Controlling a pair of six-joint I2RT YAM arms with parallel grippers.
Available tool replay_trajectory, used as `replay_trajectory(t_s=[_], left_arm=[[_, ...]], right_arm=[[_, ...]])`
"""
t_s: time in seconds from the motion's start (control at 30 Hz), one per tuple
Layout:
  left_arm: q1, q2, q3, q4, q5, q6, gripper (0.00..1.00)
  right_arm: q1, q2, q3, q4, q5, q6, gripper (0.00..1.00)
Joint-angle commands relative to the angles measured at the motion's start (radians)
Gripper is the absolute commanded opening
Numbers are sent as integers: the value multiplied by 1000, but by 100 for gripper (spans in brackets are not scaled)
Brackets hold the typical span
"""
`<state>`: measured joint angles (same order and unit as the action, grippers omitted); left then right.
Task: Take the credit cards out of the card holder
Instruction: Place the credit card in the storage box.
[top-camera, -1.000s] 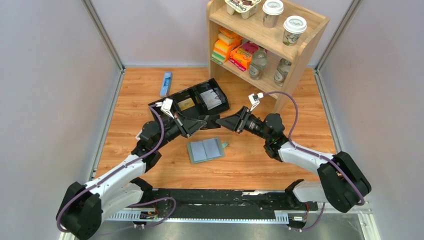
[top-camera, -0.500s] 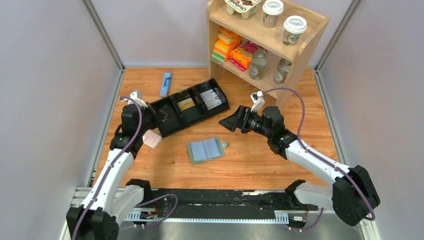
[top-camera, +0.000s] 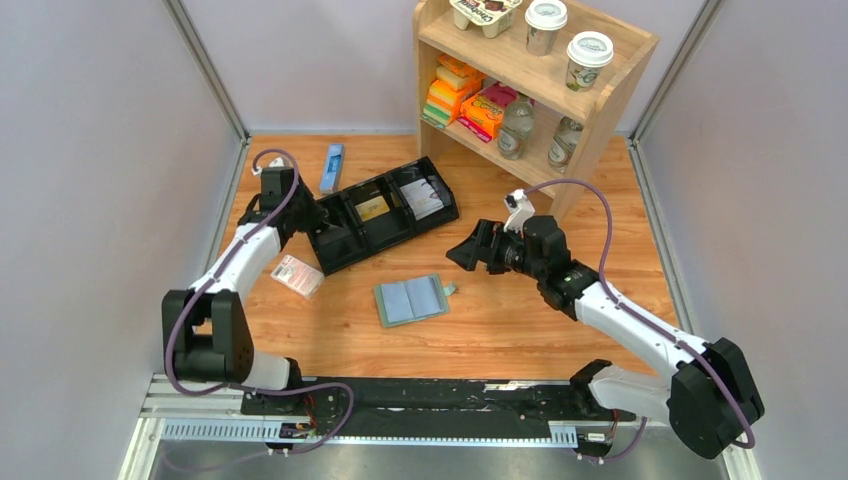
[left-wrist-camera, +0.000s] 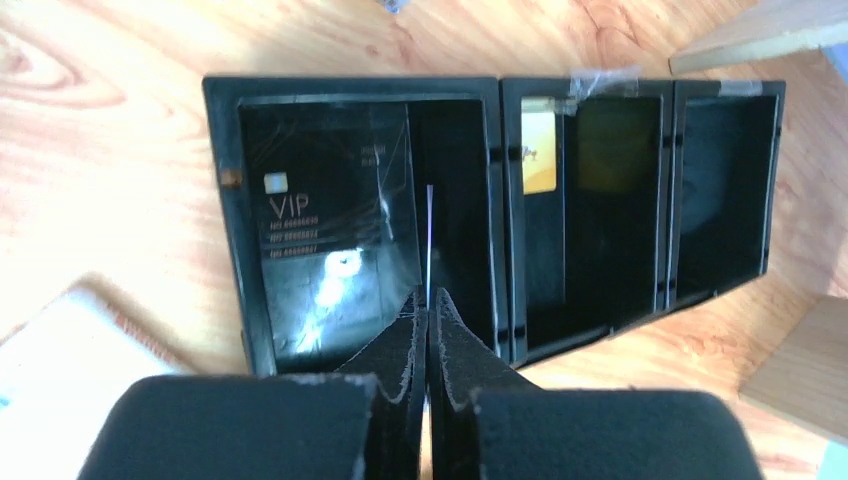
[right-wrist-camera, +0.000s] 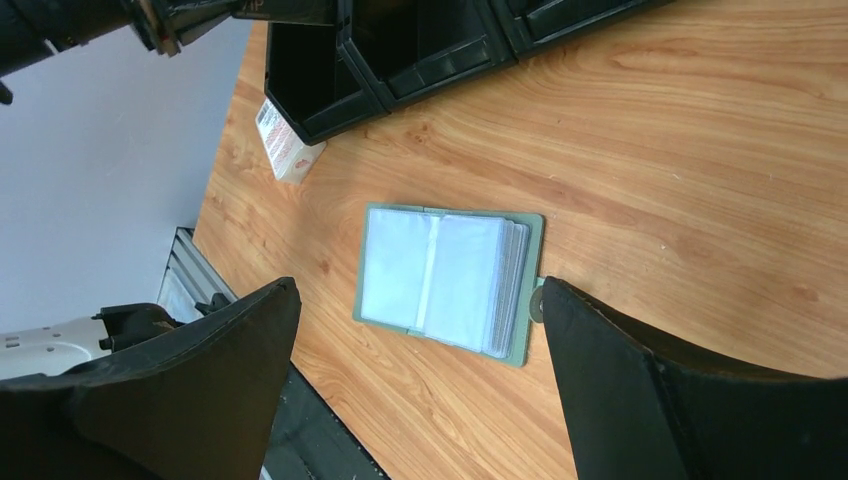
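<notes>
Showing the card holder (top-camera: 411, 300) lying open and flat about midway between the table's left and right edges, closer to the near edge than the far one, pale pocket panels facing up, closing tab pointing toward the right edge. Revealing no card in the two top panels; hiding any contents of the sleeves stacked beneath. Catching the right gripper (top-camera: 458, 250) hovering just beside it on the far-right side, apart from it, spread wide and gripping nothing. Finding the left gripper (left-wrist-camera: 428, 310) pressed fully together, well apart, aiming into the black tray (left-wrist-camera: 222, 200) toward the far-left corner, above a black VIP card (left-wrist-camera: 310, 230), with a yellow card (left-wrist-camera: 538, 150) occupying the middle compartment. Leaving the pink-and-white packet (top-camera: 297, 275) resting just beside the tray's left end, on its near side. Risking, judging by this: nothing pinning the holder, so likely skidding across the wood under a one-sided push; possibly pinching a thin sleeve rather than a card, lifting or folding the whole holder; possibly snagging the tab.
</notes>
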<state>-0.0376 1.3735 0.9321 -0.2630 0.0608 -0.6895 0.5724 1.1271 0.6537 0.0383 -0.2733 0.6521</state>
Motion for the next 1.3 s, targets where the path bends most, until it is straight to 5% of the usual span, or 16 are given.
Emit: replay_trajectory(t_s=[0.0,0.73,1.27], left_arm=[[5,87,88,21,-33,21,0],[5,312,182,2,1,85,1],[-5,205,232,-102,-58,156,52]], right_arm=[[-3,-38,26,-12,26,-39,94],[-3,-41,40,-34,22,-60,95],[-3,-32,69,-115,55,-107,95]])
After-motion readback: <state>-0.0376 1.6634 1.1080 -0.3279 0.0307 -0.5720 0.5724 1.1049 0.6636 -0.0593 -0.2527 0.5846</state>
